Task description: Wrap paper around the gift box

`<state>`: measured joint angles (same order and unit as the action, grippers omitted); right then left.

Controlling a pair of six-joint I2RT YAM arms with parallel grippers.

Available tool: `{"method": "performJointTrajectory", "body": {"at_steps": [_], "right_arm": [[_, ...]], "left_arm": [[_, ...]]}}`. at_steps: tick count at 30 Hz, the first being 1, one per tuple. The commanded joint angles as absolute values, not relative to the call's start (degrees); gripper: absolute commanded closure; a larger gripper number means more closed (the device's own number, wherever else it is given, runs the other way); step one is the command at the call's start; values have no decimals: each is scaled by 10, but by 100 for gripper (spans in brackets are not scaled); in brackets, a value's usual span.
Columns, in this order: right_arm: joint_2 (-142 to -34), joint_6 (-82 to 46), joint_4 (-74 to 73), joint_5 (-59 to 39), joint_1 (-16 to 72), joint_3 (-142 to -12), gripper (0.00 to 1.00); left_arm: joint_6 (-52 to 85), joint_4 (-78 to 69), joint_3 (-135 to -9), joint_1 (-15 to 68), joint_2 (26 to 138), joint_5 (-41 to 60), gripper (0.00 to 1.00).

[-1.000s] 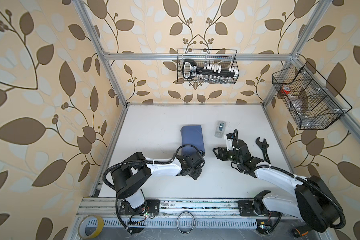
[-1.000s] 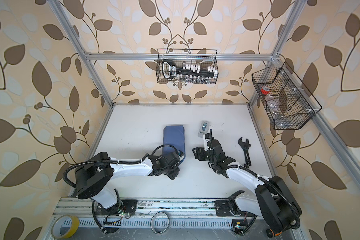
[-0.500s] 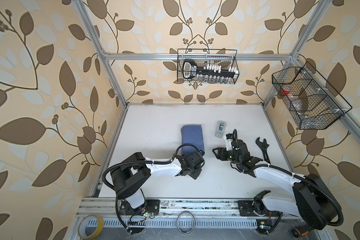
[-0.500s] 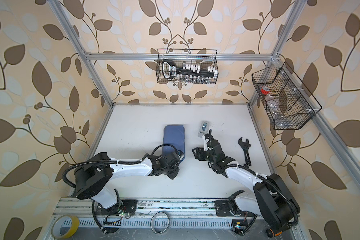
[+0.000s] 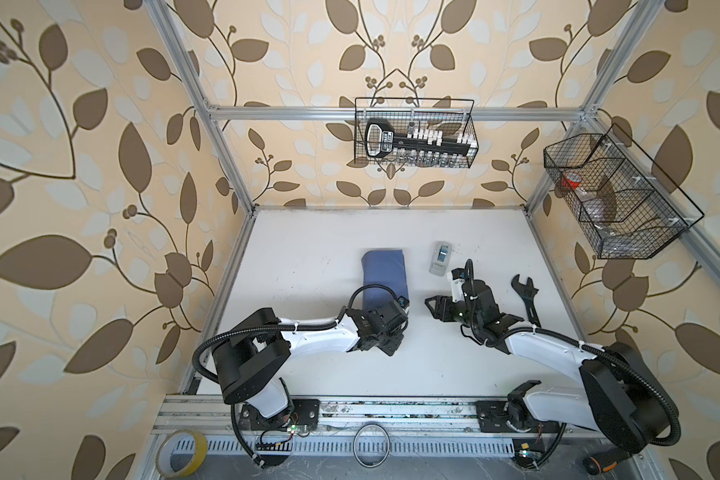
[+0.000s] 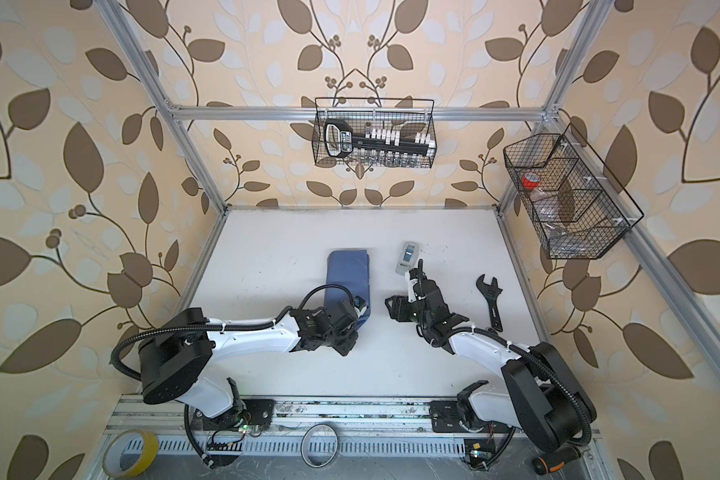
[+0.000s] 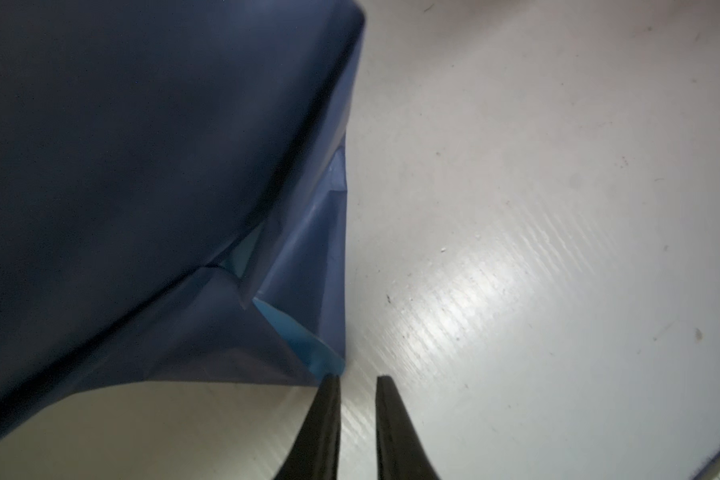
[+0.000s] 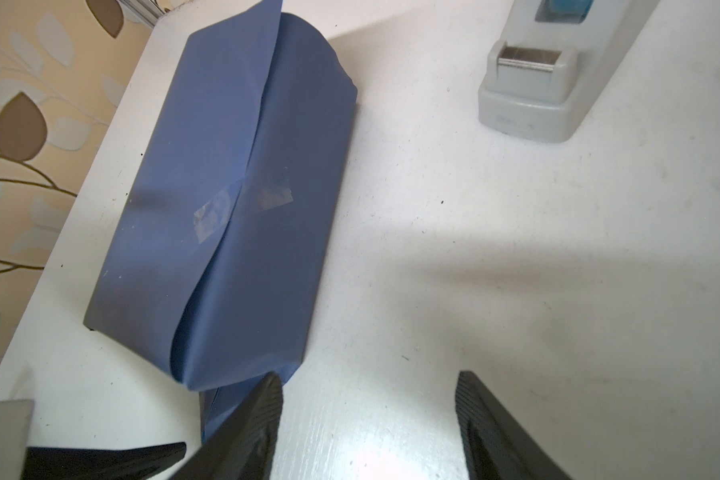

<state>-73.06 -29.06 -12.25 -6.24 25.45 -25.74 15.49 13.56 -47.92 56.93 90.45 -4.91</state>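
**Blue parcel taped on top, near end not yet folded**

Both top views: you have the paper [image 5: 383,272] closed into one long parcel on the bench [image 5: 308,249]. The box does not show, so take it to be inside. The parcel's long axis runs from your side toward the back wall. Your left pincer [image 5: 402,305] sits at its near right corner. Your right pincer [image 5: 431,307] points at the same end from the right, near but apart from it. The left one is the nearer of the two. A tape dispenser [image 5: 440,258] stands beyond the right pincer, and a spanner [image 5: 526,297] lies further right.

Left wrist view: only here do you see the near end in detail. Loose flaps gape and show the light-blue inner side. A pointed paper corner [image 7: 308,340] touches one fingertip [image 7: 329,399]. The jaws stand a narrow slit apart with bare bench between them, and nothing is gripped.

Right wrist view: only here do you see the seam along the top, held by one strip of tape [image 8: 244,205] at mid-length. Toward both ends the overlap lifts. The right jaws are wide apart and empty, with the parcel's near end just beside one finger [image 8: 246,419].

Your next move looks like folding that near end. It turns on catching the corner lying just off the left fingertip.
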Motion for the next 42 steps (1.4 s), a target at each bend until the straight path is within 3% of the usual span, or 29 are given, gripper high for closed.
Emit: {"method": "performJointTrajectory", "body": {"at_steps": [1,19,34,42], "right_arm": [[-737,-282,-131,-68,251,-245,32],[-728,-286,-133,-76,250,-238,32],[-676,-327,-133,-107,274,-185,34],[-706,-369,-237,-97,367,-156,46]], "left_arm": [[145,143,-508,563,924,-68,81],[142,127,-511,562,969,-101,84],[155,97,-496,553,957,-85,99],[174,79,-484,521,928,-2,100]]}}
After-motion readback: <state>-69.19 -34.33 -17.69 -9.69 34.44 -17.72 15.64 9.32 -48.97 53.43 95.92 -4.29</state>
